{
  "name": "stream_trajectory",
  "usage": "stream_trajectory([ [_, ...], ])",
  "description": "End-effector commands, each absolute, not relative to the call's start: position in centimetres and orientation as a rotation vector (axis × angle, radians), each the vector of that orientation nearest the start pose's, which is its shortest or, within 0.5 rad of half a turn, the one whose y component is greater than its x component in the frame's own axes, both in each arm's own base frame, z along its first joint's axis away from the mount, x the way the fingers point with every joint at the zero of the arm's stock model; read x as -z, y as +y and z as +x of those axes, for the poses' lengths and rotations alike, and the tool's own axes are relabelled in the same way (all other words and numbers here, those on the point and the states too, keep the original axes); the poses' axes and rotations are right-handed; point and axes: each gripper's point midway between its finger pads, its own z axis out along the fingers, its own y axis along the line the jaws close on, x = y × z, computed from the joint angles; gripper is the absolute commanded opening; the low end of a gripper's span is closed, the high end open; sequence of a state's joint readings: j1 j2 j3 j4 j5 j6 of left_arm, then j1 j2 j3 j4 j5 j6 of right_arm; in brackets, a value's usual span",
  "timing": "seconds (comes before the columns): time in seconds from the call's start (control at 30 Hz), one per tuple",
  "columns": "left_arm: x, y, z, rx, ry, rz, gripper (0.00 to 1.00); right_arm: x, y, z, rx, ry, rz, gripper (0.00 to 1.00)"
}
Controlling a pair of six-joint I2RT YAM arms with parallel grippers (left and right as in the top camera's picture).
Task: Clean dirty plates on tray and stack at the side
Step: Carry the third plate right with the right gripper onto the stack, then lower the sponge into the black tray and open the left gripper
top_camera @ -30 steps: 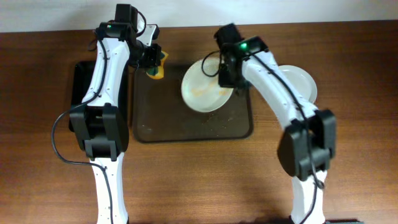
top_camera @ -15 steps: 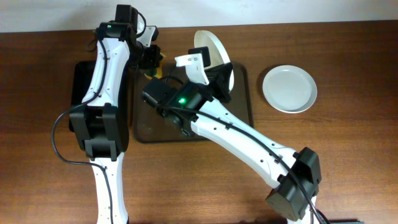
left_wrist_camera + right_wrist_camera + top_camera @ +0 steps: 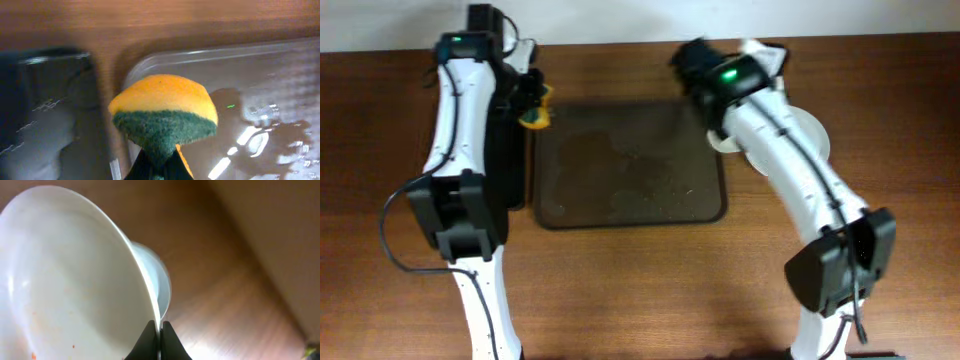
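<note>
Closest to the right wrist camera, the right fingers (image 3: 145,347) are pressed together on the rim of a white plate (image 3: 70,280). They pinch it edge-on so that it stands tilted, and a few orange specks dot its lower face. Just behind it a second plate (image 3: 159,287), pale and shallow, lies flat on the wooden worktop (image 3: 240,270). Whether the two plates touch cannot be told.

At the left wrist, the left fingers (image 3: 145,170) pinch a sponge (image 3: 162,107). It is yellow, with a green scouring layer on the side nearer the fingers. Beyond it the glossy tray (image 3: 260,75) lies to the right and a black tray (image 3: 45,110) to the left, with a strip of worktop between them.

From overhead, the tray shows a bare brown floor with pale specks. The right arm (image 3: 780,150) reaches past the tray's far right corner. It crosses over the second plate, which sits on the worktop just right of the tray and is mostly hidden.

A second ago the white plate was tipped up on the far right part of the tray. Half a second ago the right arm lay diagonally across the tray and held the plate upright over its far edge. Now the arm has swung to the right and the plate has left the tray. The left arm (image 3: 460,120) has shifted leftward. The sponge hung over the tray's far left corner then, and now hangs at the tray's left rim beside the black tray. The second plate was then in full view and keeps its place.
</note>
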State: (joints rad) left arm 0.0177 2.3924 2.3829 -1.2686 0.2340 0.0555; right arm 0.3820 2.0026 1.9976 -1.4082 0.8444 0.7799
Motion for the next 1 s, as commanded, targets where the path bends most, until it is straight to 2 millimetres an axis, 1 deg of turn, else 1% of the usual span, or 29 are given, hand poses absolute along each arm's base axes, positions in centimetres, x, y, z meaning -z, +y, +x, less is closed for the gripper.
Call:
stream_trajectory([
  [0.0,-15.7,3.5,52.1,-0.035,2.791,-0.105,0.00,-20.6,-3.4,42.1,0.514,2.590,0.794,0.04],
  [0.07,-15.5,5.7,52.0,-0.084,2.792,-0.166,0.00,-19.2,-8.8,41.5,0.558,2.601,0.940,0.04],
  [0.1,-15.6,6.4,51.9,-0.092,2.791,-0.184,0.00,-18.3,-11.0,41.4,0.581,2.602,1.002,0.04],
  [0.13,-15.6,6.9,51.9,-0.095,2.788,-0.197,0.00,-17.3,-12.2,41.9,0.581,2.606,1.018,0.04],
  [0.17,-15.5,7.5,52.0,-0.104,2.781,-0.210,0.00,-15.5,-12.3,43.0,0.538,2.656,0.966,0.04],
  [0.2,-15.4,8.0,52.0,-0.128,2.781,-0.220,0.00,-14.1,-12.3,43.5,0.532,2.685,0.959,0.04],
  [0.23,-15.2,8.6,51.9,-0.162,2.784,-0.231,0.00,-11.5,-11.6,43.6,0.499,2.757,0.962,0.04],
  [0.27,-14.9,8.6,51.9,-0.162,2.791,-0.232,0.00,-9.4,-10.7,43.6,0.437,2.822,0.969,0.04],
  [0.3,-14.7,8.6,51.9,-0.162,2.796,-0.233,0.00,-7.8,-9.9,43.4,0.389,2.880,0.977,0.04],
  [0.33,-14.6,8.6,51.9,-0.162,2.798,-0.233,0.00,-7.5,-9.8,43.2,0.386,2.898,0.979,0.04],
  [0.37,-14.6,8.6,51.9,-0.162,2.798,-0.232,0.00,-7.4,-9.7,42.8,0.392,2.915,0.981,0.05],
  [0.4,-14.6,8.6,51.9,-0.162,2.799,-0.232,0.00,-7.1,-8.7,42.7,0.310,2.986,0.880,0.31],
  [0.43,-14.6,8.7,51.9,-0.162,2.798,-0.232,0.00,-7.0,-7.8,42.6,0.229,3.036,0.812,0.49],
  [0.47,-14.6,8.7,51.9,-0.166,2.799,-0.233,0.00,-7.0,-7.6,42.1,0.221,3.058,0.807,0.54],
  [0.5,-14.6,8.9,51.7,-0.184,2.803,-0.236,0.00,-7.1,-7.5,41.8,0.224,3.071,0.804,0.55],
  [0.53,-14.6,9.2,51.5,-0.215,2.810,-0.241,0.00,-7.7,-7.4,41.5,0.218,3.083,0.775,0.56],
  [0.57,-14.5,9.5,51.2,-0.242,2.819,-0.245,0.00,-8.6,-7.4,41.4,0.213,3.070,0.768,0.57],
  [0.6,-14.4,9.6,50.9,-0.250,2.829,-0.246,0.00,-9.9,-7.3,41.4,0.194,3.044,0.765,0.57],
  [0.63,-13.7,9.5,50.5,-0.250,2.855,-0.245,0.00,-11.4,-6.9,41.4,0.151,3.012,0.760,0.57],
  [0.7,-11.3,9.5,49.9,-0.253,2.901,-0.244,0.00,-13.2,-6.6,41.4,0.112,2.971,0.753,0.57],
  [0.77,-9.2,9.8,49.3,-0.262,2.935,-0.253,0.00,-13.7,-6.4,41.1,0.100,2.969,0.753,0.57],
  [0.8,-8.2,10.0,48.7,-0.263,2.962,-0.261,0.00,-13.7,-6.3,40.9,0.096,2.978,0.754,0.57],
  [0.83,-7.8,10.2,48.3,-0.263,2.977,-0.269,0.00,-13.7,-6.3,40.9,0.097,2.981,0.755,0.57],
  [0.9,-6.4,11.2,46.9,-0.260,3.014,-0.375,0.00,-13.7,-6.3,40.8,0.097,2.982,0.754,0.57],
  [0.93,-5.4,12.0,45.8,-0.257,3.043,-0.434,0.00,-13.7,-6.3,40.8,0.097,2.982,0.754,0.57],
  [0.97,-5.2,12.2,45.5,-0.258,3.050,-0.441,0.03,-13.7,-6.3,40.8,0.097,2.982,0.754,0.58],
])
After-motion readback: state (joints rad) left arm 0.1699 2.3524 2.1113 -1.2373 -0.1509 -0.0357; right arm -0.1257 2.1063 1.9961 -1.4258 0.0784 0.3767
